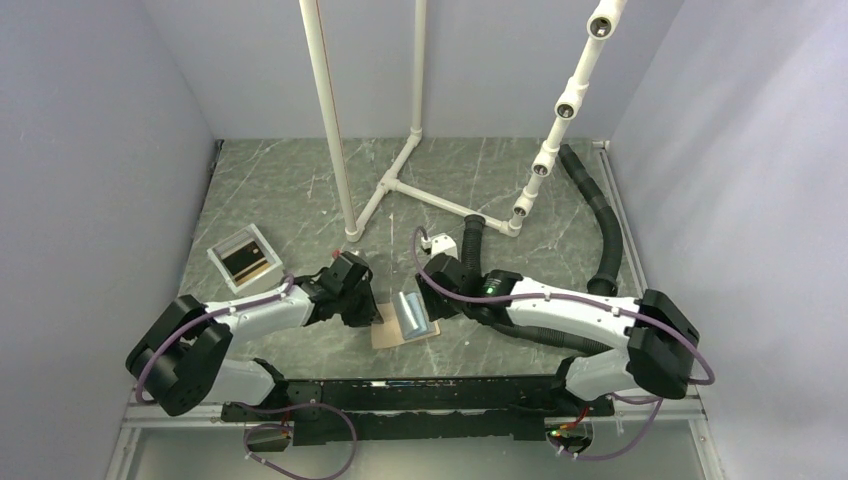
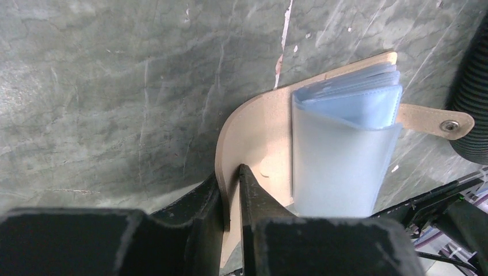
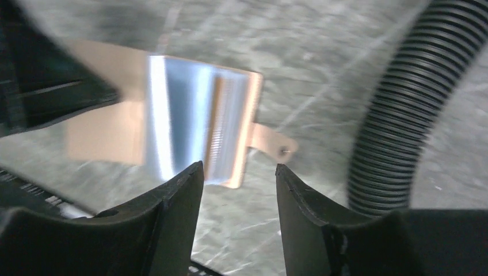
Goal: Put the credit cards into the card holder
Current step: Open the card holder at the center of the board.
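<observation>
The left gripper (image 2: 229,175) was pinched shut on the card holder (image 2: 322,149), its two black fingers (image 2: 253,195) closed on the rounded edge of the tan cover, which stood up curved off the green marbled table (image 2: 115,86). Just beyond those fingers the bluish-grey plastic pockets (image 2: 345,167) fanned slightly apart, and the little closing tab (image 2: 437,122) with its metal snap stuck out on the far side, beside a black ribbed hose (image 2: 472,75).

The right gripper (image 3: 237,172) was open, its jaws apart and holding nothing. The holder lay just ahead of its fingertips, the shiny pockets and one corner of the cover showing in the gap; the wrist view was blurred, so I could not tell whether either finger touched it.

From above, the holder lay opened out between the two grippers, near the front middle of the table. The credit cards (image 1: 250,260) lay dark and glossy in a white tray (image 1: 219,257) to the left rear, well apart from the holder and behind the left arm.
</observation>
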Available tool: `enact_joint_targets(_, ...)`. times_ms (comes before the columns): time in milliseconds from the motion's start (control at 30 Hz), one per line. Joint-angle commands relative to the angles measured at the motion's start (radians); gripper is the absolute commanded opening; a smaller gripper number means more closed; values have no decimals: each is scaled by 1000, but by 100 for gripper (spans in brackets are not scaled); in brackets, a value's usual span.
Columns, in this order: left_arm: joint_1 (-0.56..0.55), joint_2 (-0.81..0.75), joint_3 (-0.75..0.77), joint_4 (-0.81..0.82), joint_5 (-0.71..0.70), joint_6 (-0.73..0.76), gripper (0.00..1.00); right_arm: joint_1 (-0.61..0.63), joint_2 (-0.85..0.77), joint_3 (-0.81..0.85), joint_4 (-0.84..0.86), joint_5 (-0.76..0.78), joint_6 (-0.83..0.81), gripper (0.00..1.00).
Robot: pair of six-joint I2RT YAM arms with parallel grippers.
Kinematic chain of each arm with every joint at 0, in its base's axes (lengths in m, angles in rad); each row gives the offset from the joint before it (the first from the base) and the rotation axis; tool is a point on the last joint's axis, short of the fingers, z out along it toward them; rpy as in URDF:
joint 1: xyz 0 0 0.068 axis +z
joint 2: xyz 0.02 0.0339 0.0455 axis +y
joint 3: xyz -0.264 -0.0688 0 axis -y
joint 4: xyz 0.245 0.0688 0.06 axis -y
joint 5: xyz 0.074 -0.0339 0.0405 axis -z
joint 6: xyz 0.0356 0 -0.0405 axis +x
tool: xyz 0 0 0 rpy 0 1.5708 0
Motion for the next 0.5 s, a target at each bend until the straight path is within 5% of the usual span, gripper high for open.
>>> enact_joint_targets(0, -4, -12, -49, 34, -26, -22, 18, 20, -85, 21, 133, -180, -10, 53)
enact_joint_targets(300, -5, -17, -60, 49, -41, -22, 14, -109, -28, -69, 369, -546, 68, 64)
enact_joint_targets(467, -4, -12, -68, 67, -33, -25, 13, -136, -21, -131, 428, -619, 101, 66)
